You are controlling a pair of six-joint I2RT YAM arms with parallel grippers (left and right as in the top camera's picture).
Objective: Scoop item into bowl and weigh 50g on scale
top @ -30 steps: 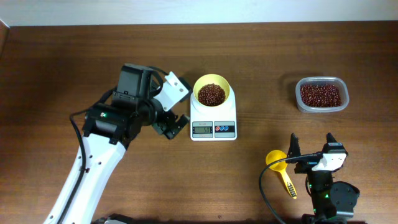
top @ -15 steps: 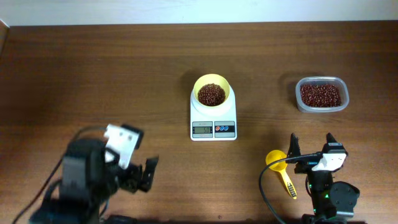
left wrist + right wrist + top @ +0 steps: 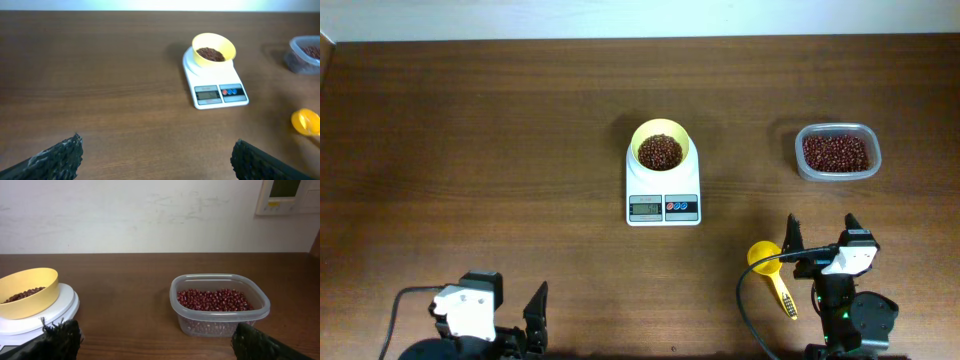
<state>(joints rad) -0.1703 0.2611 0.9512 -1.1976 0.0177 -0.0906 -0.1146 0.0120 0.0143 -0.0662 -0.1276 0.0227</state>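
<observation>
The pale yellow bowl (image 3: 661, 142) stands on the white scale (image 3: 663, 198) at the table's middle and holds a heap of red-brown beans (image 3: 660, 152). Bowl (image 3: 214, 48) and scale (image 3: 216, 83) also show in the left wrist view, and the bowl (image 3: 26, 292) in the right wrist view. My left gripper (image 3: 156, 155) is open and empty, high over the table's front left (image 3: 525, 325). My right gripper (image 3: 156, 340) is open and empty at the front right (image 3: 820, 240).
A clear rectangular container (image 3: 837, 152) of beans stands at the back right and shows in the right wrist view (image 3: 218, 304). A yellow handled scoop (image 3: 772, 272) lies on the table just left of my right gripper.
My left arm has pulled away from beside the scale to the table's front left edge. The right arm, scoop, bowl and scale have not moved.
</observation>
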